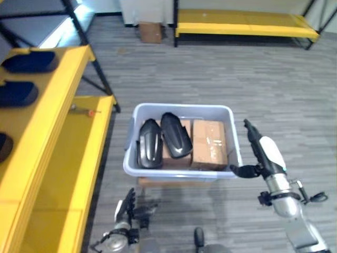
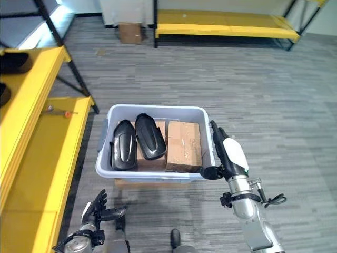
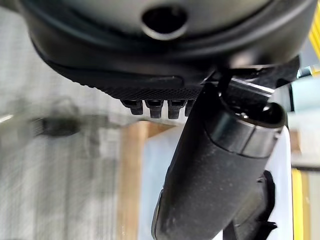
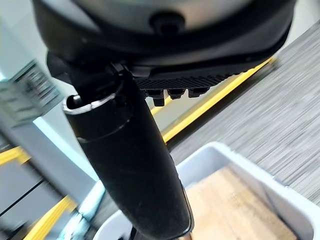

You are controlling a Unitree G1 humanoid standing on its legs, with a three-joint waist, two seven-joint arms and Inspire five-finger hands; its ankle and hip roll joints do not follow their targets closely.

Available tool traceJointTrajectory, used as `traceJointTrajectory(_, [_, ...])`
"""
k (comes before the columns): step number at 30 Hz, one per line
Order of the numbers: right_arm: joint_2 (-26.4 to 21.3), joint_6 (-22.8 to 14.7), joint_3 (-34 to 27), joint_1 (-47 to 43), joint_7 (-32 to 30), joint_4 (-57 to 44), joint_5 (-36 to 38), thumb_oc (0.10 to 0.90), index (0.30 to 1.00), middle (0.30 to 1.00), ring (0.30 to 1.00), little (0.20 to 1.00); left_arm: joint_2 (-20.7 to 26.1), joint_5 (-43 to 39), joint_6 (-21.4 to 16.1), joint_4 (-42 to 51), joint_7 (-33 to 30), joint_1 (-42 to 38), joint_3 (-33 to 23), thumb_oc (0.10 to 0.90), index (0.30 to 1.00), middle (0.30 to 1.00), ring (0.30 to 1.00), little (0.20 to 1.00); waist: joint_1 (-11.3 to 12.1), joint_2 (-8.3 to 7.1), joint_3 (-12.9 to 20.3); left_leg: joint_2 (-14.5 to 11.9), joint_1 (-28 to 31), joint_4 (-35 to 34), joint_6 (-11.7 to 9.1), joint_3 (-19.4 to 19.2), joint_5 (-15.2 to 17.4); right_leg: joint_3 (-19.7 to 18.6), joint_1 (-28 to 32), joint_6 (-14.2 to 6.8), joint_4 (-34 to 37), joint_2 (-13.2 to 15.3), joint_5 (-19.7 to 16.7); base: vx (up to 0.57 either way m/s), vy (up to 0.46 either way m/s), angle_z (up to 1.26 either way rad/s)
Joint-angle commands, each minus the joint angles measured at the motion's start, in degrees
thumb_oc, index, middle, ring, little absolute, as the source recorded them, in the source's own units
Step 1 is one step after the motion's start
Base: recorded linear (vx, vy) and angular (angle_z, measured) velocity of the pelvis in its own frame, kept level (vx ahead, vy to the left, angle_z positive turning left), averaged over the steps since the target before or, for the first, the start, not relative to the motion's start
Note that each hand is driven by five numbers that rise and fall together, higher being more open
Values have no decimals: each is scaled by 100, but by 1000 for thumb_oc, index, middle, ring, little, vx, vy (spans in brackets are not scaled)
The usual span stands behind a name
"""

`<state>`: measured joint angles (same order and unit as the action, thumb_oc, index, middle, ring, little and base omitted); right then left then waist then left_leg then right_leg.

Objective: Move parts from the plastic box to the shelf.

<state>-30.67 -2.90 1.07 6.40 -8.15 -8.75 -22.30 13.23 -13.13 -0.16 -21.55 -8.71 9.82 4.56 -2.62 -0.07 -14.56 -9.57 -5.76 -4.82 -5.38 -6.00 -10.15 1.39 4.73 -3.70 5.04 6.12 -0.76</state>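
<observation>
Right hand (image 1: pixel 261 153) hovering just beside the right wall of the box (image 1: pixel 180 108), fingers straight and raised, thumb sticking out toward the rim; holding nothing. In the right wrist view, right hand (image 4: pixel 131 165) showing thumb extended over the box (image 4: pixel 260 172) corner, fingertips (image 4: pixel 177 93) in a short row, uncurled.

Left hand (image 1: pixel 127 206) hanging low, in front of the box's near wall, fingers spread and relaxed, empty. In the left wrist view, left hand (image 3: pixel 215 165) showing thumb stretched forward, fingertips (image 3: pixel 155 107) straight, nothing between them.

Box sitting on the grey floor (image 1: pixel 210 68), resting on a low wooden base (image 1: pixel 158 182) peeking out under the near wall. Inside: two dark parts and cardboard packages. Left part (image 1: pixel 149 143) leaning against the left side, lying lengthwise. Second part (image 1: pixel 176 135) just beside it, touching or nearly touching, tilted, lying partly on a cardboard package (image 1: pixel 176 153). Larger cardboard package (image 1: pixel 209 143) filling the right half of the box, nearest the right hand.

Yellow shelf (image 1: pixel 52 132) standing to the left of the box, two levels visible. Upper level carrying dark parts: one (image 1: pixel 29 61) at the far end, another (image 1: pixel 17 94) nearer. Lower level carrying a small screwdriver-like tool (image 1: pixel 84 110) with a red tip.

Further yellow bench (image 1: pixel 247 23) and a cardboard carton (image 1: pixel 150 31) standing well apart at the far wall
</observation>
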Motion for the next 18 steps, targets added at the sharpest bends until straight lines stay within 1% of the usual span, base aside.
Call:
traceJointTrajectory(1, [-168, -370, -237, -534, -184, -526, -88, 900, 1000, 1000, 1000, 1000, 346, 37, -478, 427, -138, -150, -25, 900, 1000, 1000, 1000, 1000, 216, -83, 348, -93, 29, 314, 123, -109, 207, 232, -207, -376, -350, 595, -204, 25, 188, -23])
traceJointTrajectory(4, [-134, -301, -187, -671, -216, -458, -175, 900, 1000, 1000, 1000, 1000, 443, 10, -479, 429, -191, -210, -19, 900, 1000, 1000, 1000, 1000, 178, -141, 316, 74, -71, 528, 227, -340, 425, 108, -393, -537, -283, 824, -401, 9, 194, -30])
traceJointTrajectory(5, [-121, -282, -161, -759, -242, -436, -205, 900, 1000, 1000, 1000, 1000, 478, -15, -498, 458, -224, -228, -38, 900, 1000, 1000, 1000, 1000, 192, -176, 305, 140, -200, 641, 265, -442, 515, 37, -561, -604, -254, 916, -515, -23, 181, -49])
traceJointTrajectory(9, [-245, -223, -165, -958, -278, -428, -436, 900, 1000, 1000, 1000, 1000, 541, -27, -504, 469, -212, -281, -5, 900, 1000, 1000, 1000, 1000, 196, -255, 254, 224, -469, 778, 315, -506, 594, 66, -799, -671, -182, 1041, -722, -12, 83, -19])
traceJointTrajectory(15, [-623, -162, -71, -1399, -349, -378, -784, 900, 1000, 1000, 1000, 1000, 606, -37, -491, 529, -178, -315, 66, 900, 1000, 1000, 1000, 1000, 210, -299, 138, 210, -700, 711, 282, -485, 488, 174, -1024, -659, -151, 1056, -782, -23, -2, 3])
traceJointTrajectory(18, [-856, -103, 107, -1695, -337, -230, -1016, 900, 1000, 1000, 1000, 1000, 649, -61, -490, 542, -171, -343, 82, 900, 1000, 1000, 1000, 1000, 251, -300, 23, 183, -807, 689, 249, -449, 404, 238, -1145, -635, -178, 1031, -767, -44, -33, 6])
